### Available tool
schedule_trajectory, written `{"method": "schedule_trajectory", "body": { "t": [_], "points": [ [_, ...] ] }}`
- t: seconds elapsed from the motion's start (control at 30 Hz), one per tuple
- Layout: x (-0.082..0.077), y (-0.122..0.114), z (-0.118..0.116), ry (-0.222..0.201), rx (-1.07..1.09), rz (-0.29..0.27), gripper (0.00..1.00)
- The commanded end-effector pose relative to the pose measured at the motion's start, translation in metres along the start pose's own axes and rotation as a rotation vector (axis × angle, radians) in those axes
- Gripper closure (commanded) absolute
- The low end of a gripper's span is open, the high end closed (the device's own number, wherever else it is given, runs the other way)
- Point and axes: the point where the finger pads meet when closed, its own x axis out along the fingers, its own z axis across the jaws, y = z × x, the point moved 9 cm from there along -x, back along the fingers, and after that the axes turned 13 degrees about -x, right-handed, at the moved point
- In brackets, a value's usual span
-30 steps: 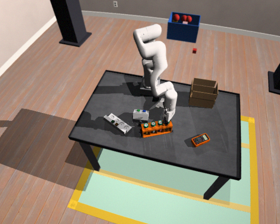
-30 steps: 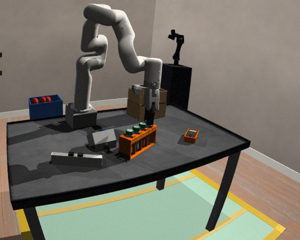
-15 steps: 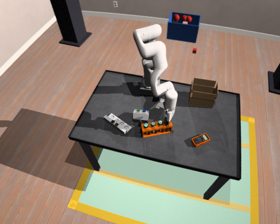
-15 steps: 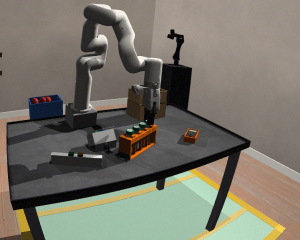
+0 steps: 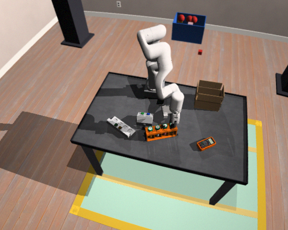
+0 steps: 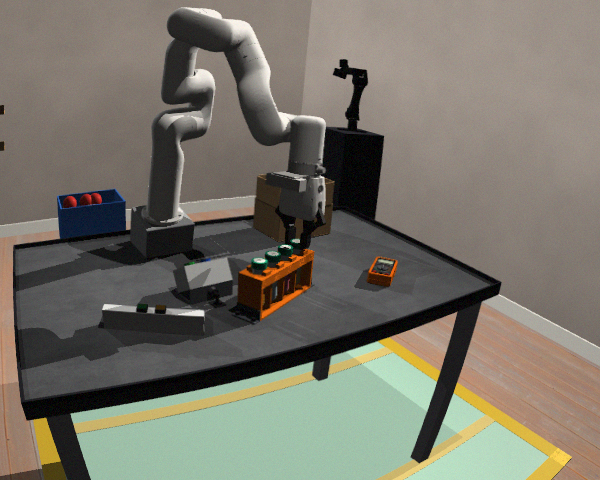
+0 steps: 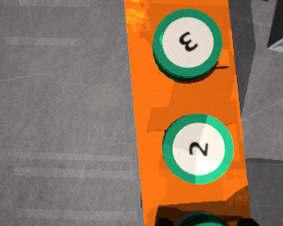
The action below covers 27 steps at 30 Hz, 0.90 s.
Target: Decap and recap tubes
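Observation:
The orange decapping station (image 5: 161, 132) stands mid-table with several green-rimmed caps on its tubes. The wrist view shows cap 3 (image 7: 188, 43) and cap 2 (image 7: 198, 149) seated on the rack. Cap 1 (image 7: 198, 219) shows only as a green edge at the bottom, between my dark fingertips. My gripper (image 5: 173, 123) points straight down at the tube 1 end of the rack and is shut on cap 1, which still sits on its tube; it also shows in the exterior view (image 6: 300, 238). The white cap tray (image 5: 121, 126) lies to the side, with its lamps dark.
The grey key housing (image 5: 144, 117) with its blue and green keys stands just behind the rack, between it and the cap tray. An orange multimeter (image 5: 206, 143) lies on the other side of the rack. A cardboard box (image 5: 209, 95) stands at the table's back edge.

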Motion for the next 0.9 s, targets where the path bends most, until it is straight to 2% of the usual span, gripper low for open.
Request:
{"method": "schedule_trajectory", "body": {
  "t": [0.0,0.03,0.47,0.77,0.8,0.87],
  "points": [
    [-0.0010,0.0041,-0.0017,0.001,-0.231,-0.039,1.00],
    [-0.0010,0.0041,-0.0017,0.001,-0.231,-0.039,1.00],
    [-0.0014,0.0041,-0.0017,0.014,-0.856,-0.037,1.00],
    [-0.0013,0.0043,-0.0018,0.014,-0.881,-0.041,1.00],
    [-0.0013,0.0043,-0.0018,0.014,-0.881,-0.041,0.54],
    [-0.0014,0.0043,-0.0018,0.014,-0.881,-0.041,0.54]
  ]
}}
